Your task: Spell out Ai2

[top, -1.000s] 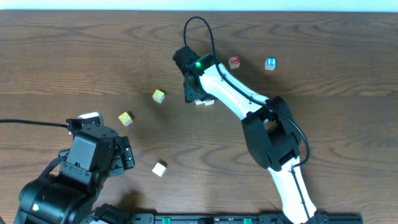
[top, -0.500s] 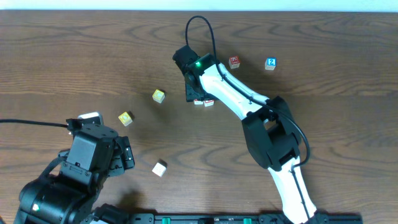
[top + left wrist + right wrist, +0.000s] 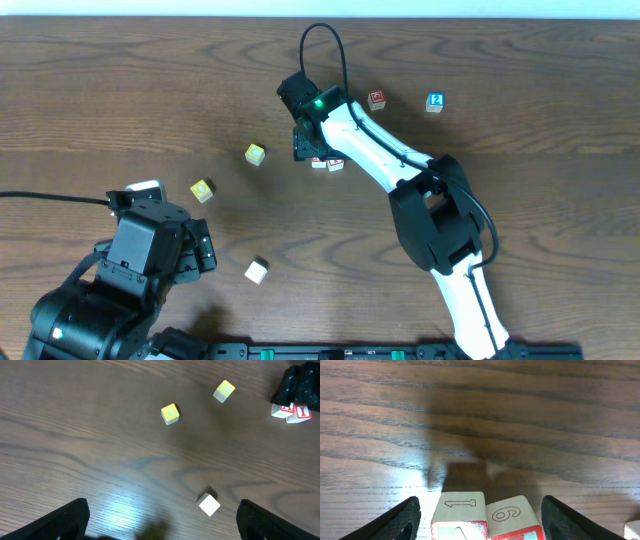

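The right gripper (image 3: 479, 520), spread wide and holding nothing, straddles the I block (image 3: 458, 512) and a red neighbour (image 3: 513, 516) side by side near the middle of the table (image 3: 120, 90), their row running finger to finger, well apart from the left gripper (image 3: 162, 515), likewise wide and empty

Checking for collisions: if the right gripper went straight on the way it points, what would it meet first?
Likely the two blocks between its open fingers, then the table; depth is unclear.
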`<action>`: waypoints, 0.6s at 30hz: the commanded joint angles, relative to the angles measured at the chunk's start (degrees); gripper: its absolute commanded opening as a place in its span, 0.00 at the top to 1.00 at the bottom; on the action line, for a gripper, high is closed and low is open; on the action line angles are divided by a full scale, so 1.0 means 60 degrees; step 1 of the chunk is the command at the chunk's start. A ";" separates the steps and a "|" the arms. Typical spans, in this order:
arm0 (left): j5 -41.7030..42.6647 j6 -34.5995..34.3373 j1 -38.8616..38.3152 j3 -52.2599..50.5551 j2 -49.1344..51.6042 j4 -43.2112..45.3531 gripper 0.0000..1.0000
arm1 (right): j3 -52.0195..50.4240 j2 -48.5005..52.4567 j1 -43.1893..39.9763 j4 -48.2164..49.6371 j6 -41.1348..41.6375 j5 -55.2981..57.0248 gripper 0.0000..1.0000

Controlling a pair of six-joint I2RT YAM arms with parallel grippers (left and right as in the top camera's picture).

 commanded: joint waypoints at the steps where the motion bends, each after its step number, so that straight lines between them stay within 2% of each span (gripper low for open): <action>1: -0.0244 -0.0007 0.0029 -0.0011 0.0000 0.0004 0.05 | 0.0182 0.0153 -0.0120 0.0000 0.0131 0.0073 0.22; 3: -0.0244 -0.0011 0.0029 -0.0011 0.0000 0.0004 0.05 | 0.0182 0.0153 -0.0127 -0.0069 0.0127 0.0073 0.17; 8: -0.0244 -0.0007 0.0029 -0.0011 0.0000 0.0004 0.05 | 0.0331 0.0153 -0.0208 -0.0106 -0.0273 0.0576 0.15; 11: -0.0244 -0.0007 0.0029 -0.0011 0.0000 0.0007 0.05 | 0.0710 0.0149 -0.0255 -0.0681 -0.0266 0.0572 0.12; 13: -0.0248 -0.0007 0.0029 -0.0011 0.0000 0.0022 0.05 | 0.0914 0.0149 -0.0233 -0.0987 -0.0266 0.0568 0.01; 18: -0.0244 -0.0011 0.0029 -0.0011 0.0000 0.0066 0.05 | 0.1158 0.0076 0.0022 -0.1392 -0.0346 0.0565 0.01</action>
